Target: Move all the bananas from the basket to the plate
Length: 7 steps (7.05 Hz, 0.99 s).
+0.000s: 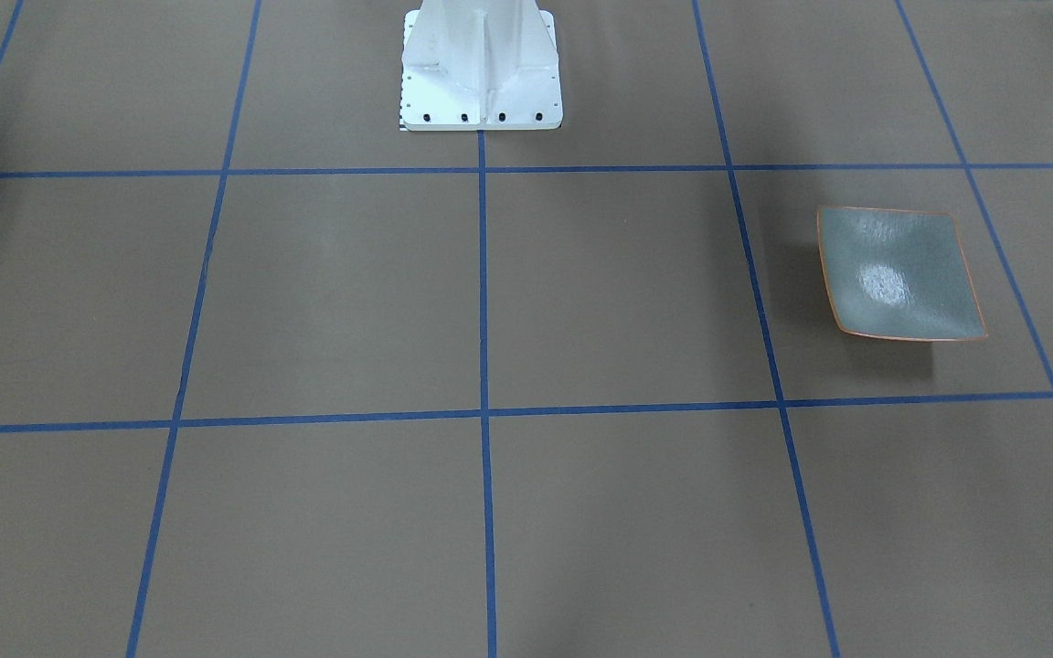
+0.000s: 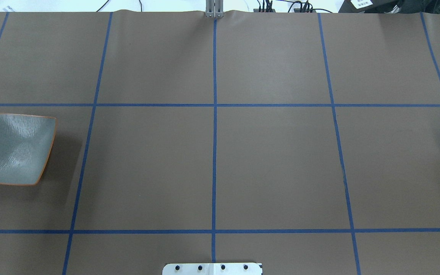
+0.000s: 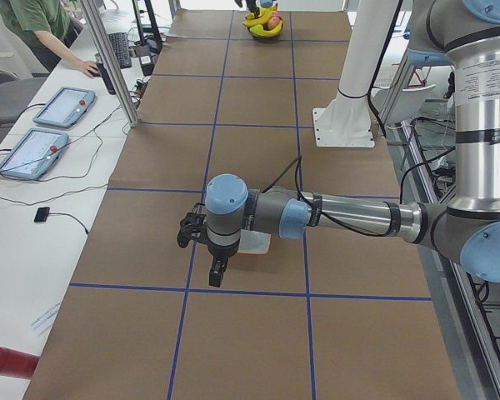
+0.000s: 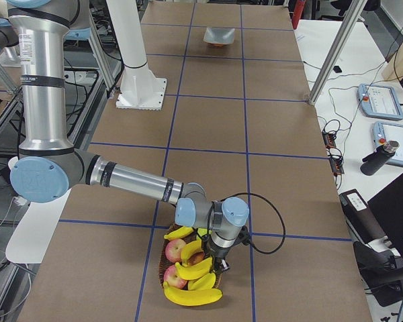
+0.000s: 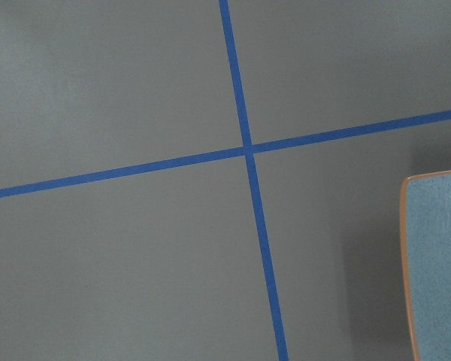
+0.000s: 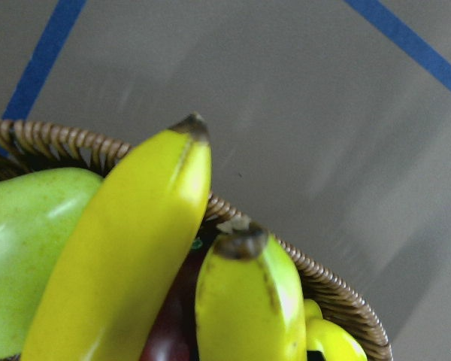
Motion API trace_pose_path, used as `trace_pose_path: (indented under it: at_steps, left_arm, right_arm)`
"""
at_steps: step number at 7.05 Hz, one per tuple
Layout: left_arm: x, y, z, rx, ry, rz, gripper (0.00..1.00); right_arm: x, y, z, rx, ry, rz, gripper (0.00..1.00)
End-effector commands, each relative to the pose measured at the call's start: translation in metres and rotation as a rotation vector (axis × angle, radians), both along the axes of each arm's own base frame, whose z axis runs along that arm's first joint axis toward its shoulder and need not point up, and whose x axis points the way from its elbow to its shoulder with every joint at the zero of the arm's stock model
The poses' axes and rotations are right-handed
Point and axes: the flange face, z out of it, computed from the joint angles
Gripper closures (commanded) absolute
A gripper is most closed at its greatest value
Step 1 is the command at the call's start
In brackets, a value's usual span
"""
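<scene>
Several yellow bananas (image 4: pixel 191 296) lie in the wicker basket (image 6: pixel 68 139) with red apples (image 4: pixel 177 250) at the near end of the exterior right view. My right gripper (image 4: pixel 219 264) hangs just over the basket's right side; I cannot tell whether it is open or shut. Close below the right wrist camera are two bananas (image 6: pixel 128 248) with dark tips and a green fruit (image 6: pixel 19 241). The grey-green plate (image 1: pixel 901 274) with an orange rim lies bare. My left gripper (image 3: pixel 217 270) hovers beside the plate (image 3: pixel 255 243); its state cannot be told.
The white robot base (image 1: pixel 481 68) stands at the table's middle edge. Blue tape lines cross the brown table. A person (image 3: pixel 42 21), two tablets (image 3: pixel 62 107) and metal posts (image 3: pixel 108 58) line the operators' side. A red object (image 3: pixel 4 360) lies off the table's near corner.
</scene>
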Motion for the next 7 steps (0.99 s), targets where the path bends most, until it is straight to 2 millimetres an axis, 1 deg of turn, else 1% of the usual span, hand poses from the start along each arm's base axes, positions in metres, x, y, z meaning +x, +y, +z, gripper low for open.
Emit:
trace_pose_path:
  at_steps: [1, 4, 6, 7]
  left_arm:
    - [0.000, 0.000, 0.000, -0.001, 0.000, 0.000, 0.00]
    - [0.000, 0.001, 0.001, -0.005, 0.000, 0.000, 0.00]
    - [0.000, 0.001, 0.001, -0.005, 0.000, 0.000, 0.00]
    - [0.000, 0.000, 0.001, -0.005, 0.001, 0.000, 0.00]
  right_arm:
    - [-0.001, -0.003, -0.006, 0.016, -0.004, -0.003, 1.00]
    - [-0.001, -0.007, -0.017, 0.033, -0.029, 0.005, 1.00]
    - [0.014, -0.007, -0.020, 0.035, -0.037, 0.038, 1.00]
    - [0.021, -0.006, -0.025, 0.043, -0.037, 0.051, 1.00]
